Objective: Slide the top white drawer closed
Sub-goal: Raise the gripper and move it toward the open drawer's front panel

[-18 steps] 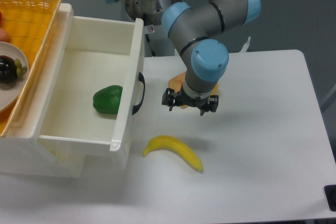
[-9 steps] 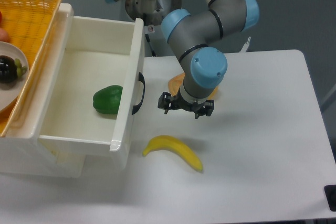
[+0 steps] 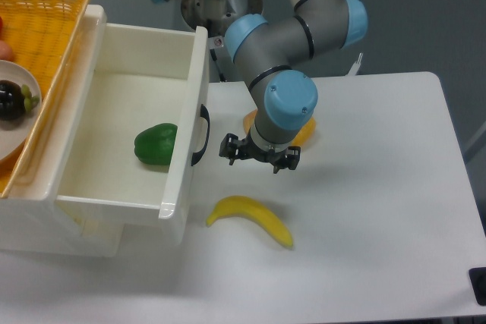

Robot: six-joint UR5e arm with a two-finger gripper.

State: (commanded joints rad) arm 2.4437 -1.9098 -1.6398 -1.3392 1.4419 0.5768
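Hanging over the white surface (image 3: 380, 210), the gripper (image 3: 260, 158) sits just to the right of the top drawer (image 3: 186, 134). Its two black fingers are spread apart with nothing between them, so it is open and holds nothing. It is near the drawer's black handle (image 3: 202, 136) but does not touch it.

The top drawer is on the left side and is pulled far out, so you can see inside it. A green pepper (image 3: 156, 144) lies in the drawer, close to the front panel. Below it is a lower drawer (image 3: 61, 237), mostly hidden.

A yellow banana (image 3: 250, 218) lies on the surface, nearer to us than the gripper and just right of the drawer's front corner. An orange thing (image 3: 304, 130) peeks out from behind the arm (image 3: 288, 36); I cannot tell what it is.

At the far left, a yellow basket (image 3: 45, 20) rests on top of the drawer box. A white plate (image 3: 11, 130) in it holds a dark round fruit (image 3: 11, 102).
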